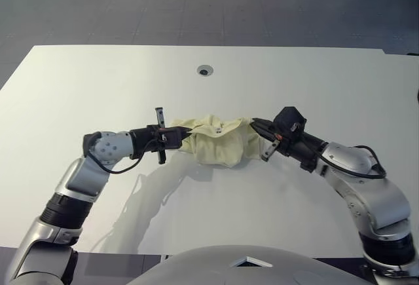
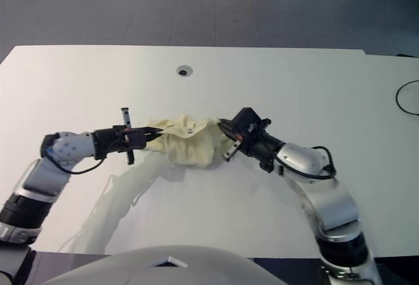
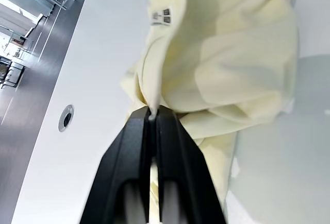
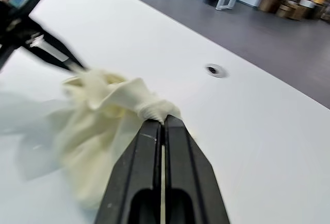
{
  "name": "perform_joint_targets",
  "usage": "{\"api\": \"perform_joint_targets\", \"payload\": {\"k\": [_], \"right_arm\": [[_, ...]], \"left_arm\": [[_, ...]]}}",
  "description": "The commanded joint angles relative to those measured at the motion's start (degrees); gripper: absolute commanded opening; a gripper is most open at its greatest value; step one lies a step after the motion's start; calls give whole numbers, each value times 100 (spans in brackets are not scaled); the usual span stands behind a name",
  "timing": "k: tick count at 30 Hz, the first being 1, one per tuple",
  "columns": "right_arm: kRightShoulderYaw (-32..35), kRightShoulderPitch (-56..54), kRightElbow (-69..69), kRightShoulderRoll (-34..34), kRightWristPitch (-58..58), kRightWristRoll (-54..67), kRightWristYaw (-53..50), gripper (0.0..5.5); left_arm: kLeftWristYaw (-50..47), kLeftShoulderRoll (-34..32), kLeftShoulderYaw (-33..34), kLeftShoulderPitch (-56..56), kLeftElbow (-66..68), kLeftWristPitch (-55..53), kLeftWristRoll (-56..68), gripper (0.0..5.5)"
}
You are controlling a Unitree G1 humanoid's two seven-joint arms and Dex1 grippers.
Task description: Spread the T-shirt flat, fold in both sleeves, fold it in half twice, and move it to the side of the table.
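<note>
The first step, spreading the T-shirt flat, is judged to be in hand, with no fold yet made. On the left, the left gripper (image 1: pixel 178 137) is seen pressed tight together on a pinch of pale yellow cloth, with no gap left between its fingers (image 3: pixel 170 147). The T-shirt (image 1: pixel 219 142) is held bunched between the two arms near the middle of the table, sagging in a crumpled pouch with its shadow cast on the surface beneath it. On the right, the right gripper (image 1: pixel 255 126) is likewise clamped on a gathered edge of the garment.

For the next move, it is judged that the two holds need to be drawn apart sideways so that the slack is taken out, and the cloth then lowered and laid down without creases.

The white table (image 1: pixel 98 82) is broken by a round cable port (image 1: pixel 205 70) near its far edge. Beyond it, a grey tiled floor (image 1: pixel 196 3) is seen.
</note>
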State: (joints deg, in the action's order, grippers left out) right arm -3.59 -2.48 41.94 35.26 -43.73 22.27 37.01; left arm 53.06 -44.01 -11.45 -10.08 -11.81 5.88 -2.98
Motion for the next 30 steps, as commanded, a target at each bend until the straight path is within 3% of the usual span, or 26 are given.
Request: {"api": "perform_joint_targets", "payload": {"k": [1, 6, 10, 20, 30], "right_arm": [[307, -412, -331, 451, 278, 410, 786, 0], [456, -1179, -1200, 707, 678, 94, 833, 0], [413, -1955, -2072, 594, 1027, -330, 529, 0], [-210, -4221, -5088, -282, 2422, -1609, -166, 0], [-327, -5892, -8283, -718, 4088, -2563, -830, 0]], "left_arm": [[529, -594, 332, -259, -356, -321, 256, 1], [591, -684, 402, -1186, -138, -651, 141, 1], [277, -356, 204, -2134, 645, -593, -237, 1], [-86, 826, -756, -4847, 4600, 743, -1311, 1], [-1656, 1464, -1566, -6865, 7835, 1831, -2790, 1]]}}
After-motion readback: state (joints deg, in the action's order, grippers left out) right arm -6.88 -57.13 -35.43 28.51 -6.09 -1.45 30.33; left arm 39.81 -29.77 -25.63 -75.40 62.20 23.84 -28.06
